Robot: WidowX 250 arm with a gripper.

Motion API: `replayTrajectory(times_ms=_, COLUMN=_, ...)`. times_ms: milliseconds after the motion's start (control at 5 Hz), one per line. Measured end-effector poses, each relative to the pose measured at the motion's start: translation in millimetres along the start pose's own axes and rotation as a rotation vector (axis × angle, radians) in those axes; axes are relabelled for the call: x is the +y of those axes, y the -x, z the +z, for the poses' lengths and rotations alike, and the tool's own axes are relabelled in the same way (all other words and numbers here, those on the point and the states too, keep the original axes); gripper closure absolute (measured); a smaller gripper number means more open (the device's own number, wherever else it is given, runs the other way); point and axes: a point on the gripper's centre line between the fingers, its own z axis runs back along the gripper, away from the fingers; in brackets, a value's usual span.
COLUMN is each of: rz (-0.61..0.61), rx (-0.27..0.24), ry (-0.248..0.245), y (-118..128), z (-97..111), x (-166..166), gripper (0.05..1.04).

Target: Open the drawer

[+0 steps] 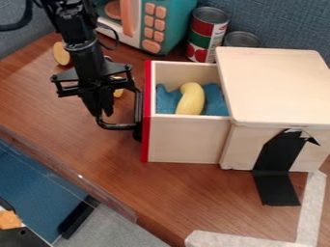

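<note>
the pale wooden drawer with a red front (187,140) stood well out of its boxy pale wooden cabinet (277,82), toward the left of the view, a curved yellow toy (191,99) and blue cloth (169,100) inside. the black two-finger gripper (103,113) was at the outer bend of the black bar handle (117,127); whether it was apart, together or clamped on the bar, i couldn't tell. the opening looked all but done, so any last pull wanted to be short, level and straight along the slide (a yank might have tipped the drawer or dragged the cabinet). backing off called for clearing the bend before lifting. brown wood tabletop (38,96) lay left of the handle, its edge toward the lower left; the teal toy microwave (174,24) limited room behind.
</note>
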Motion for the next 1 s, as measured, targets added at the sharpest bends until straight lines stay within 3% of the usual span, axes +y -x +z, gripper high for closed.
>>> replayTrajectory(times_ms=400, rz=-0.001, rx=-0.001, ry=0.01, y=8, z=0, x=1, gripper=0.908)
replayTrajectory(times_ms=600, rz=-0.057, rx=0.023, ry=0.005, y=11, z=1, x=1, gripper=0.665)
replayTrajectory(times_ms=800, rz=-0.188, rx=-0.005, ry=0.038, y=1, z=30, x=-12, gripper=0.366)
replayTrajectory(times_ms=1000, rz=-0.24, rx=-0.004, ry=0.074, y=-4, z=67, x=-16, gripper=0.111)
